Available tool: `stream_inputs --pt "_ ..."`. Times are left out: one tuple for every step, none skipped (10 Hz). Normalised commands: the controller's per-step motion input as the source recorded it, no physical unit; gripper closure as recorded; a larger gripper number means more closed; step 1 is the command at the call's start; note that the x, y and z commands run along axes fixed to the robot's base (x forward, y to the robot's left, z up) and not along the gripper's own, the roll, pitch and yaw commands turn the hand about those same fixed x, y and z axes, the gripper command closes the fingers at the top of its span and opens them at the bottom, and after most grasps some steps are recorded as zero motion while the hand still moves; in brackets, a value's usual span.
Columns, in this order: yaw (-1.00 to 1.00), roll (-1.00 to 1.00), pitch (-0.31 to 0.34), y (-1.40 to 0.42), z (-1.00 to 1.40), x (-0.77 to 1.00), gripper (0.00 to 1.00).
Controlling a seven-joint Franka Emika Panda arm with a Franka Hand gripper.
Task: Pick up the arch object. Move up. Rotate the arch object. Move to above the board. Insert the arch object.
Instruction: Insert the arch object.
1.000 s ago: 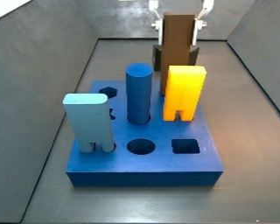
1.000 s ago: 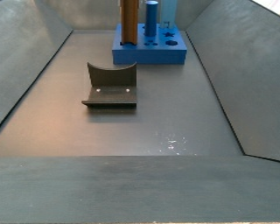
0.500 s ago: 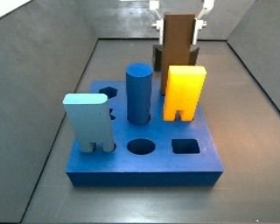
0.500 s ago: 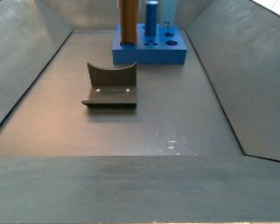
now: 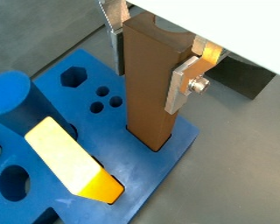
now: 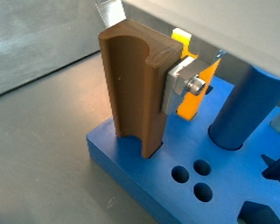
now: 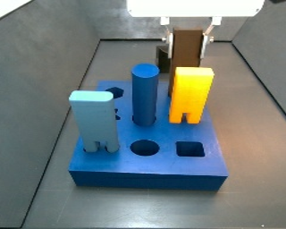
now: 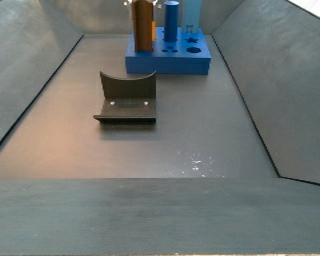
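Arch object (image 5: pixel 152 83) stands upright with its lower end down in the board (image 5: pixel 73 70), at the corner next to the yellow block (image 5: pixel 70 159). Gripper (image 6: pixel 143 44) sits right at its upper part, silver fingers (image 5: pixel 189 80) pressed on both flat sides, so it's clamped on the slab. Blue cylinder (image 7: pixel 143 92) and light blue block (image 7: pixel 94 117) also stand in the board. Dark scooped block (image 8: pixel 125 96) lies on the floor, well apart

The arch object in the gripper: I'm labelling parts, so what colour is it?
Orange-brown arch object, shown best in a wrist view, between the gripper fingers.
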Motion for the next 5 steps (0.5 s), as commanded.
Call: stream_inputs --pt "0.05 0.49 -0.074 -0.23 -0.41 -0.11 1.0" --pt "0.05 0.49 -0.106 -0.22 -0.38 -0.05 1.0" --pt "0.03 0.46 -0.084 -0.27 -0.43 -0.05 1.0" --pt "0.0 0.11 0.0 0.0 -0.16 -0.04 1.0" --pt "0.0 0.0 0.0 0.0 0.0 0.0 1.0"
